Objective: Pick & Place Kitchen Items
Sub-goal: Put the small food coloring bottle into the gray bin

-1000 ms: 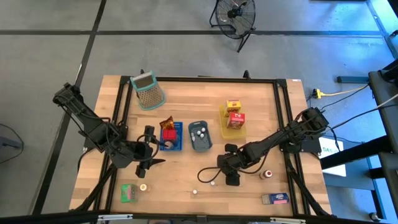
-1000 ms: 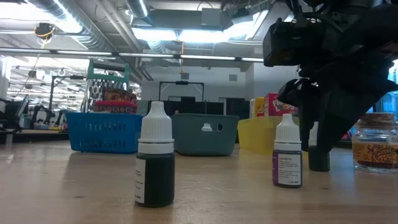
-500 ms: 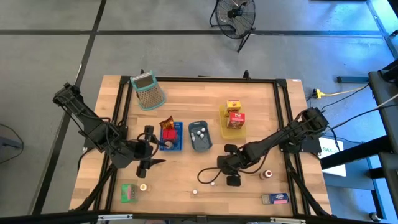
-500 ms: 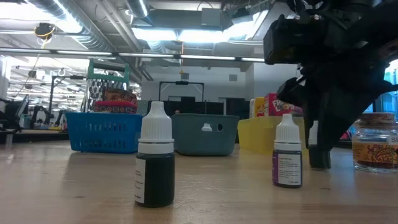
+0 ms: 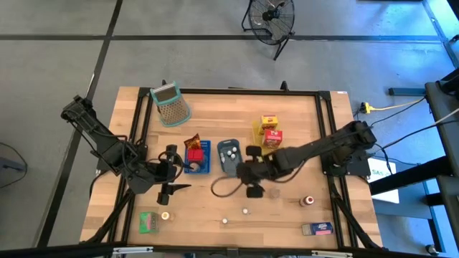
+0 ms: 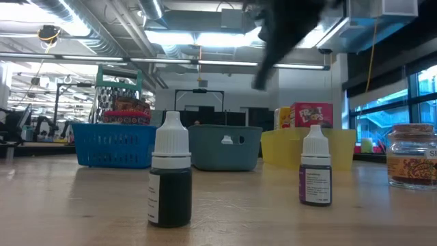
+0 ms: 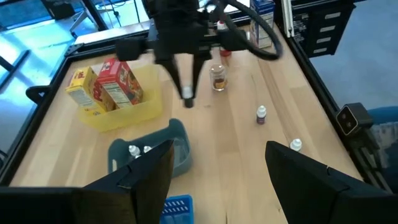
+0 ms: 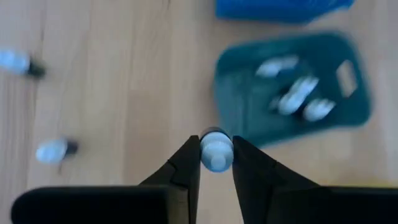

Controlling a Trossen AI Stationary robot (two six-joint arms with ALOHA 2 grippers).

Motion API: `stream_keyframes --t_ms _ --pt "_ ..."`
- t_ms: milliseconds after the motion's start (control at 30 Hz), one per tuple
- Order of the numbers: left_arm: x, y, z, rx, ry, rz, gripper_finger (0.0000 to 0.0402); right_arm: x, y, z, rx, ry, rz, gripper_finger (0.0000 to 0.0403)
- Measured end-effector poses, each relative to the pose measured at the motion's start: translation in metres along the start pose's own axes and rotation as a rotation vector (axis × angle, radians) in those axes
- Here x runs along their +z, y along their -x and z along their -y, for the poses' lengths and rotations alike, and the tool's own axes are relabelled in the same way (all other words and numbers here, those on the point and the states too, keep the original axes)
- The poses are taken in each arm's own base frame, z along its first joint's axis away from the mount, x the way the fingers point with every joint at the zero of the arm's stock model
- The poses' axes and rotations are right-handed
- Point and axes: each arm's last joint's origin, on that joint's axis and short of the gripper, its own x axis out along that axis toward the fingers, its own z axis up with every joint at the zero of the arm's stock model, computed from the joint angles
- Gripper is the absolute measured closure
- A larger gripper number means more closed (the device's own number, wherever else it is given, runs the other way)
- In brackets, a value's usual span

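White-capped dropper bottle (image 8: 216, 151) hangs upright, pinched in the right gripper (image 8: 216, 163) beside the grey tray (image 5: 229, 155). Left gripper (image 5: 174, 188) waits open near the surface's left edge.

Two matte-black jointed arms (a dark cable (image 5: 224, 188) loops from the right one).

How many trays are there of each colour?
Blue tray: 1
Grey-blue tray: 1
Yellow tray: 1
Total: 3
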Motion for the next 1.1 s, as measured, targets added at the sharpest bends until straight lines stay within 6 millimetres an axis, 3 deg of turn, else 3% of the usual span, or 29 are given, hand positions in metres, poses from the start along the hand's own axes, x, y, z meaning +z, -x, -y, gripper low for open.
stream_keyframes --t_ms 133,400,600,1100 --pt "0.000 0.000 0.000 -0.001 0.001 0.001 0.0153 0.018 0.003 0.022 -0.016 -0.028 0.056 0.0328" --pt "-0.002 0.000 0.000 0.004 -0.001 -0.016 0.0153 0.025 -0.018 0.060 0.053 -0.059 0.047 0.0329" --pt "-0.002 0.000 0.000 0.005 -0.004 -0.019 0.0153 0.019 -0.041 0.063 0.139 -0.059 -0.050 0.0329" --pt "-0.004 0.000 -0.001 0.009 -0.015 -0.033 0.0153 0.014 -0.078 0.062 0.142 -0.021 -0.120 0.0329"
